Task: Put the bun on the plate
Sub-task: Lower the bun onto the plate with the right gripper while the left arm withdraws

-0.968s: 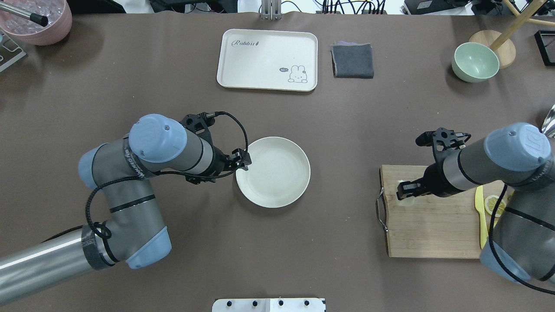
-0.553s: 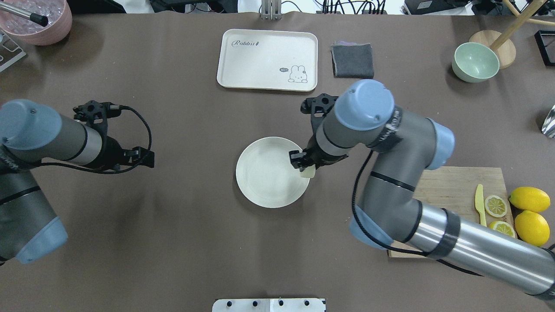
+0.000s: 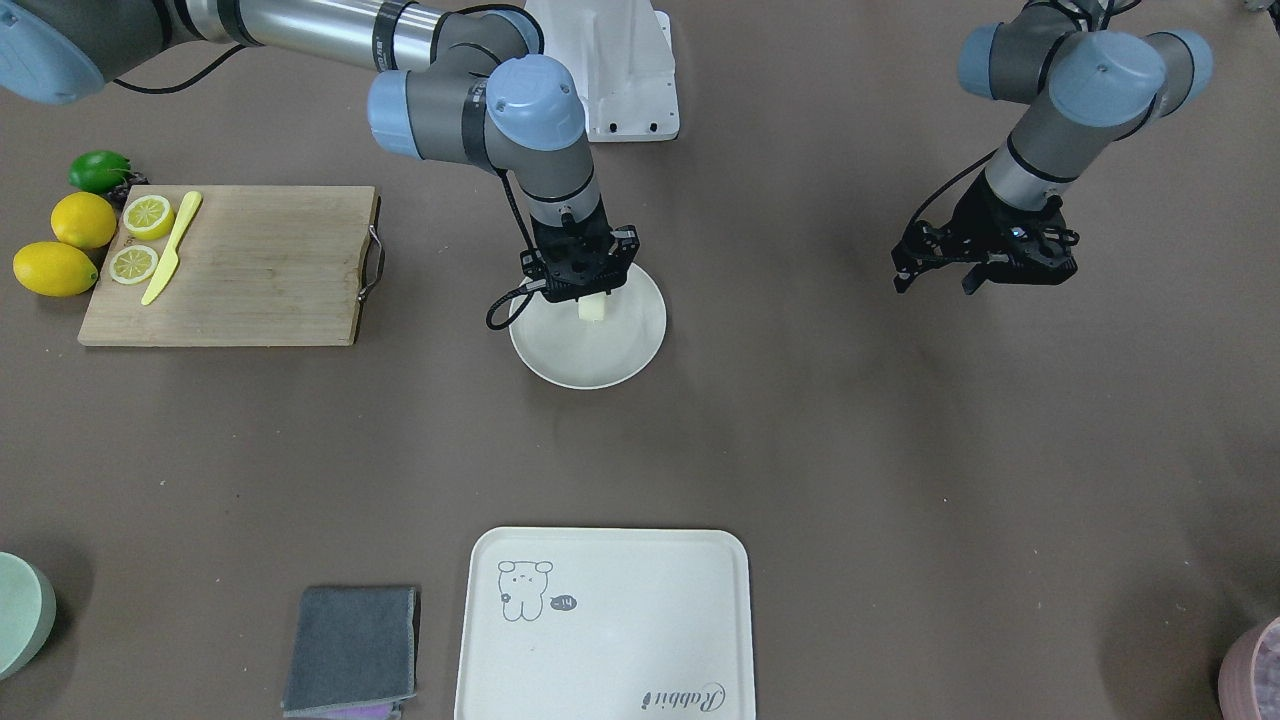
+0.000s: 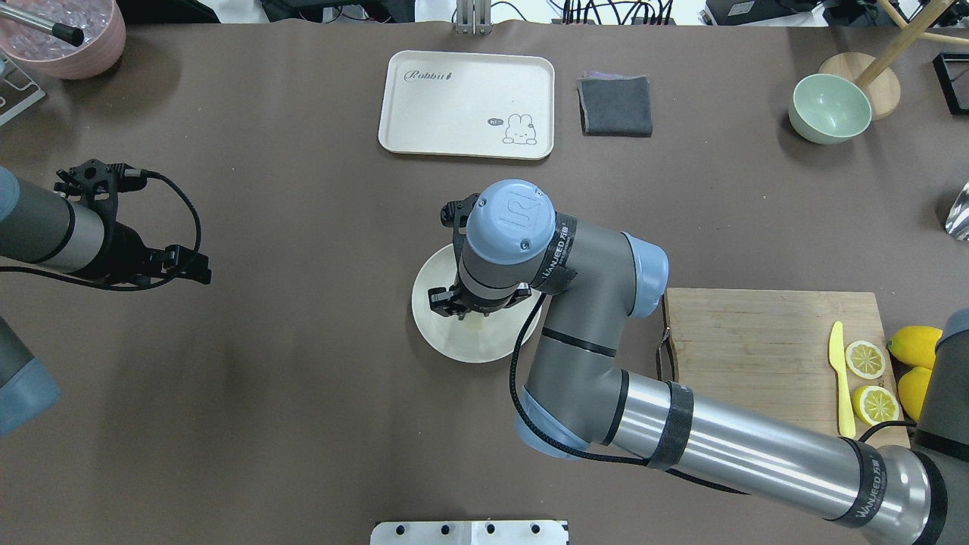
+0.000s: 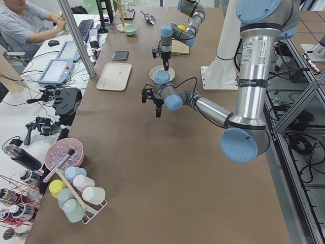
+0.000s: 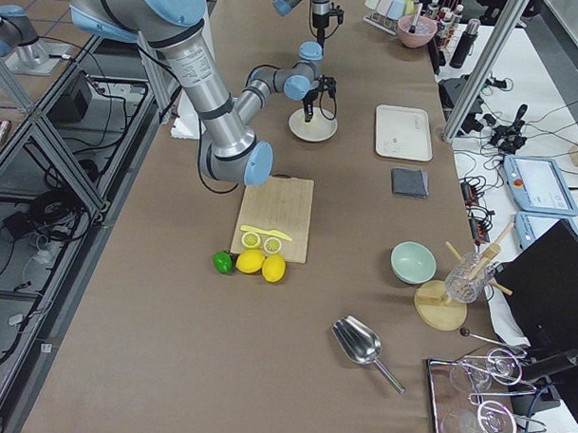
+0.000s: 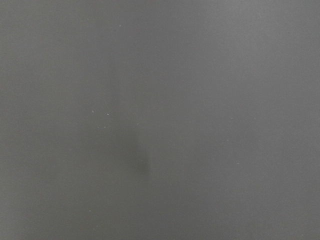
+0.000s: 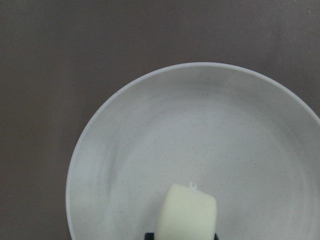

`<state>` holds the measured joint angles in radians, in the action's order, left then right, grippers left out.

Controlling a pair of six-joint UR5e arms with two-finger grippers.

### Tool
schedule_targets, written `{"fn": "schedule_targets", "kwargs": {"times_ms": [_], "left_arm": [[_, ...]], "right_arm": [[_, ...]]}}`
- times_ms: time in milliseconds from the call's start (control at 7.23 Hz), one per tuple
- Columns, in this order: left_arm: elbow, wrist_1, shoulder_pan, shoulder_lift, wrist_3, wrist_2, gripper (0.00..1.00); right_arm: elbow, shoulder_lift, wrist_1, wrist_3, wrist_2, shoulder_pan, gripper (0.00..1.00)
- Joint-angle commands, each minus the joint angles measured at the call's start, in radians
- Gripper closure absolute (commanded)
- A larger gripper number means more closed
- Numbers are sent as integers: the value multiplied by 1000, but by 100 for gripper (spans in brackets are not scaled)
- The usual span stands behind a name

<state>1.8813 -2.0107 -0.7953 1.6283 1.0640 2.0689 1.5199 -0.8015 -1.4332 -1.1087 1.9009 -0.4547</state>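
The off-white round plate (image 4: 440,342) (image 3: 640,340) (image 8: 150,135) lies mid-table. My right gripper (image 4: 463,309) (image 3: 588,288) points down over the plate and is shut on the pale cream bun (image 3: 592,309) (image 4: 475,322). In the right wrist view the bun (image 8: 188,214) hangs just over the plate's floor; I cannot tell whether it touches. My left gripper (image 4: 195,268) (image 3: 935,282) hovers open with nothing in it, far from the plate on the robot's left. The left wrist view shows only bare table.
A wooden cutting board (image 4: 757,363) holds a yellow knife (image 4: 836,371) and lemon slices (image 4: 865,359), with whole lemons beside it. At the far edge are a cream tray (image 4: 465,102), a grey cloth (image 4: 615,106), a green bowl (image 4: 829,107) and a pink bowl (image 4: 72,42).
My right arm carried the bun from the cutting board to above the plate's middle. My left arm drew back from the plate's rim toward the table's left.
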Motion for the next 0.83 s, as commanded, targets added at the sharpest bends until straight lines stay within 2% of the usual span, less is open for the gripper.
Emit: {"fn": "schedule_targets", "kwargs": {"times_ms": [0, 277, 415, 553, 691], "left_arm": [[-5, 0, -1, 1, -1, 2, 3], [-5, 0, -1, 4, -1, 2, 3], [-7, 0, -1, 2, -1, 2, 3], [-5, 0, -1, 2, -1, 2, 3], [-8, 0, -1, 4, 1, 0, 3]], "right_arm": [[-6, -7, 2, -3, -5, 4, 57], [-6, -18, 2, -3, -5, 2, 55], [-6, -19, 2, -3, -23, 2, 45], [-6, -28, 2, -3, -28, 4, 5], [-6, -27, 2, -3, -40, 4, 1]]}}
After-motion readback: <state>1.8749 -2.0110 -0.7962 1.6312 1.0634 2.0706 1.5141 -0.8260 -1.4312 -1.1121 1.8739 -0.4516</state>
